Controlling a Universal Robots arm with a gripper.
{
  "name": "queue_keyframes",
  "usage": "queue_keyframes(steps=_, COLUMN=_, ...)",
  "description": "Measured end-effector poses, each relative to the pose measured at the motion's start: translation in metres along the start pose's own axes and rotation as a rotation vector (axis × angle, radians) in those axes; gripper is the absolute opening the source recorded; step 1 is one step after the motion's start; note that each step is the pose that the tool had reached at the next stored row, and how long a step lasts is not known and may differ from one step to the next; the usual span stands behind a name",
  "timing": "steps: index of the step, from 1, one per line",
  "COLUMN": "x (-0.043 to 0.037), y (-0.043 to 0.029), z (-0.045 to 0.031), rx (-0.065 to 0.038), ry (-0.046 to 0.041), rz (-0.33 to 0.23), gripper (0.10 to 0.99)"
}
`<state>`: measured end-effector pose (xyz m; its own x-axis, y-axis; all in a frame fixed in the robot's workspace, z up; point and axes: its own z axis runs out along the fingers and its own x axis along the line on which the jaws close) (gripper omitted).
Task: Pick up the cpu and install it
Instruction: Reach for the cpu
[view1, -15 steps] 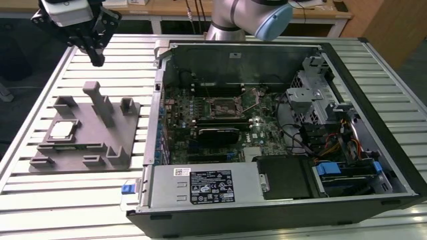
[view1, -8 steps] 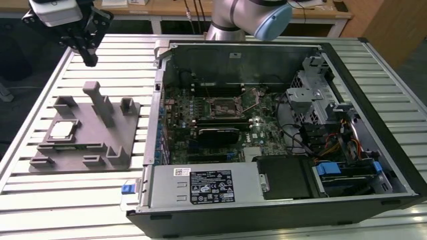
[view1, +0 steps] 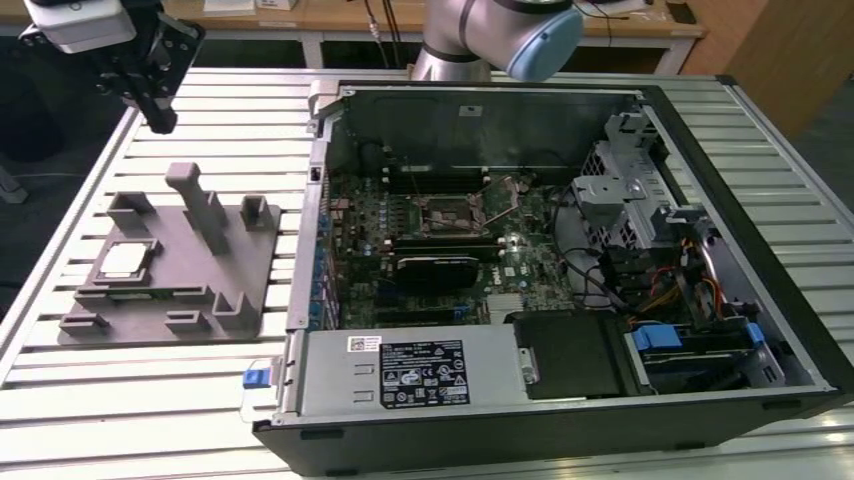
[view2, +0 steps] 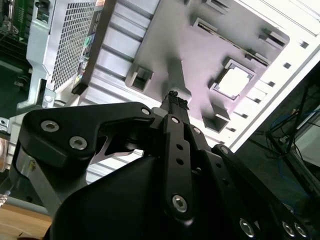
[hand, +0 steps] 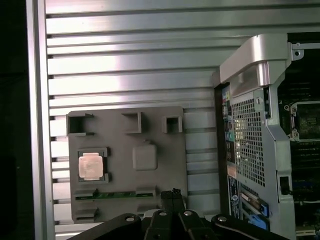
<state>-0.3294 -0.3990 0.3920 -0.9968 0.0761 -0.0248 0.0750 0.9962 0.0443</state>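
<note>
Claw (view1: 160, 120): clenched on nothing, fingertips together, hanging over the slatted worktop (view1: 214, 110). The cpu (view1: 122, 262) lies flat in a square recess of the grey fixture (view1: 160, 305), below the claw and well apart from it, while the socket (view1: 451, 208) inside the open computer case (view1: 318, 150) is farther off still. Likely hazards: a tilted or slipped chip from an off-centre grip, fouling on the fixture's upright posts, or bent socket pins from a skewed seating. Markings: printed labels on the power supply (view1: 424, 375), not legible.
</note>
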Motion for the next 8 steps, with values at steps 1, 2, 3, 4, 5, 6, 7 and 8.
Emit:
queue_keyframes(steps=1, x=0.0021, y=-0.0002, z=0.0, rx=0.0, ry=-0.0001, rz=0.0, gripper=0.106)
queue_keyframes(steps=2, x=0.0042, y=-0.0003, z=0.0, rx=0.0, ry=-0.0001, rz=0.0, gripper=0.106)
queue_keyframes(steps=3, x=0.0063, y=-0.0005, z=0.0001, rx=0.0, ry=-0.0001, rz=0.0, gripper=0.106)
queue_keyframes(steps=4, x=0.0082, y=-0.0006, z=0.0001, rx=0.0, ry=-0.0002, rz=0.0, gripper=0.106)
queue_keyframes(steps=5, x=0.0102, y=-0.0008, z=0.0001, rx=0.0, ry=-0.0001, rz=0.0, gripper=0.106)
queue_keyframes(steps=6, x=0.0125, y=-0.0009, z=0.0001, rx=0.0, ry=0.0, rz=0.0, gripper=0.106)
queue_keyframes(steps=7, x=0.0145, y=-0.0011, z=0.0002, rx=0.0, ry=0.0, rz=0.0, gripper=0.106)
queue_keyframes(steps=8, x=0.0165, y=-0.0013, z=0.0003, rx=0.0, ry=-0.0001, rz=0.0, gripper=0.106)
